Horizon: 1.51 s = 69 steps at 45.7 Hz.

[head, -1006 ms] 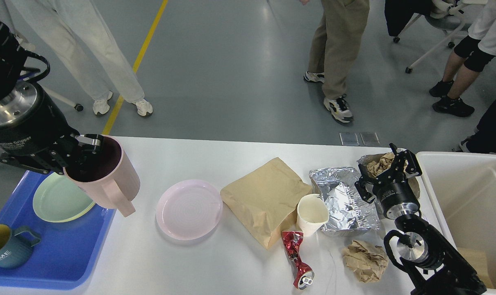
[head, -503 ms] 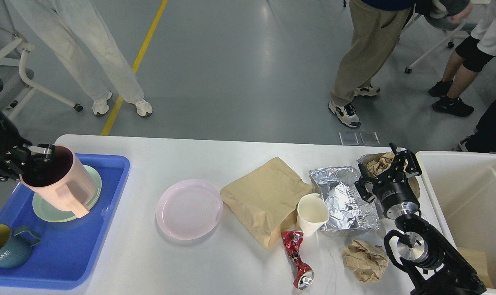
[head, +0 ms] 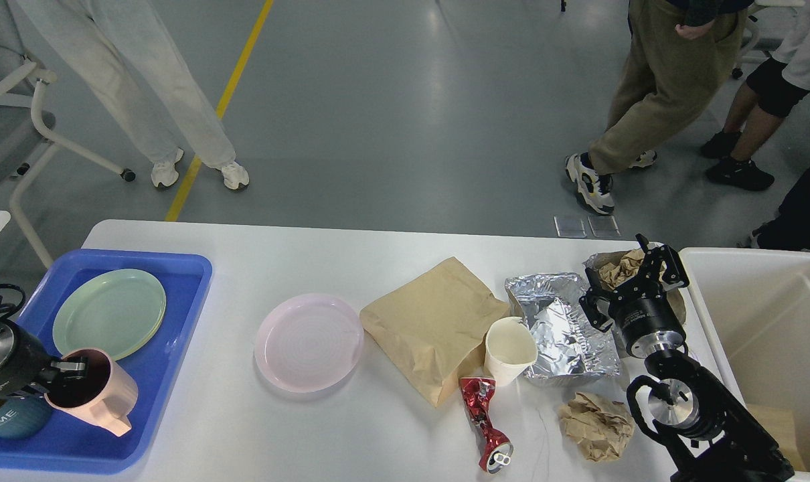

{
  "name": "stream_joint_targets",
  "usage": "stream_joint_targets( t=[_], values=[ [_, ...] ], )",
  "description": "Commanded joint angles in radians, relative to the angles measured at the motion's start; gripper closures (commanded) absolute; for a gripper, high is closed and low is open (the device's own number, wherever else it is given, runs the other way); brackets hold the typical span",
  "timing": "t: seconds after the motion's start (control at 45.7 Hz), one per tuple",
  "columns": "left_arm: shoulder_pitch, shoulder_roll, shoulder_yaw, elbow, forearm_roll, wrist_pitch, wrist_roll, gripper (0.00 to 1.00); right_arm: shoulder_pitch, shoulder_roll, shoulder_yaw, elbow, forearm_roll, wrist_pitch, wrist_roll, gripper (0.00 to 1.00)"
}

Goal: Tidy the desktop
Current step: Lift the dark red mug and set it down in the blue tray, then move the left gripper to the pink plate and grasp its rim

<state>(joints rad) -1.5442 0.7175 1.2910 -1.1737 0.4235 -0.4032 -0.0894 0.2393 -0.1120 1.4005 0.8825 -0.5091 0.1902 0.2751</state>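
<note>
The white desktop carries a pink plate, a brown paper bag, a white paper cup, crumpled foil, a crushed red can and a brown paper ball. My left gripper is shut on the rim of a pink mug, held low over the front of the blue tray. My right gripper is open, its fingers spread in the air in front of crumpled brown paper at the back right.
The tray holds a green plate and a blue mug, partly hidden behind my left arm. A white bin stands off the table's right end. People and chairs are on the floor beyond the table.
My left gripper carried the pink mug left from the table over the tray, then toward me and down beside the blue mug. The right arm has not moved.
</note>
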Motion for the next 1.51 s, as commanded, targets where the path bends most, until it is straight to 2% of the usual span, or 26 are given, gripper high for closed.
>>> stream_joint_targets(
  t=[0.0,0.416,0.678,0.853,0.897,0.941,0.985,1.05,1.116,1.203,1.488],
  values=[
    [0.053,0.014,-0.012,0.045,0.001,0.009,-0.001,1.0,0.0,0.0,0.0,0.0,0.0,0.0,0.001,0.0],
    [0.251,0.066,-0.188,0.178,0.05,0.014,-0.003,1.0,0.0,0.0,0.0,0.0,0.0,0.0,0.0,0.0],
    [0.257,0.066,-0.222,0.172,0.055,-0.008,-0.004,1.0,0.0,0.0,0.0,0.0,0.0,0.0,0.0,0.0],
    [0.259,0.066,-0.213,0.183,0.047,-0.008,-0.021,1.0,0.0,0.0,0.0,0.0,0.0,0.0,0.0,0.0],
    [0.259,0.065,-0.211,0.183,0.046,-0.008,-0.018,0.95,0.0,0.0,0.0,0.0,0.0,0.0,0.0,0.0],
    [0.259,0.065,-0.211,0.183,0.044,-0.003,-0.018,0.86,0.0,0.0,0.0,0.0,0.0,0.0,0.0,0.0],
    [0.257,0.065,-0.213,0.183,0.041,-0.002,-0.021,0.69,0.0,0.0,0.0,0.0,0.0,0.0,0.0,0.0],
    [0.256,0.063,-0.213,0.186,0.015,0.009,-0.019,0.34,0.0,0.0,0.0,0.0,0.0,0.0,0.001,0.0],
    [0.259,0.059,-0.211,0.186,-0.037,0.0,-0.018,0.18,0.0,0.0,0.0,0.0,0.0,0.0,0.0,0.0],
    [0.257,0.06,-0.208,0.183,-0.081,-0.012,-0.01,0.08,0.0,0.0,0.0,0.0,0.0,0.0,0.0,0.0],
    [0.236,0.065,-0.165,0.18,-0.088,-0.046,-0.009,0.04,0.0,0.0,0.0,0.0,0.0,0.0,0.0,0.0]
  ],
)
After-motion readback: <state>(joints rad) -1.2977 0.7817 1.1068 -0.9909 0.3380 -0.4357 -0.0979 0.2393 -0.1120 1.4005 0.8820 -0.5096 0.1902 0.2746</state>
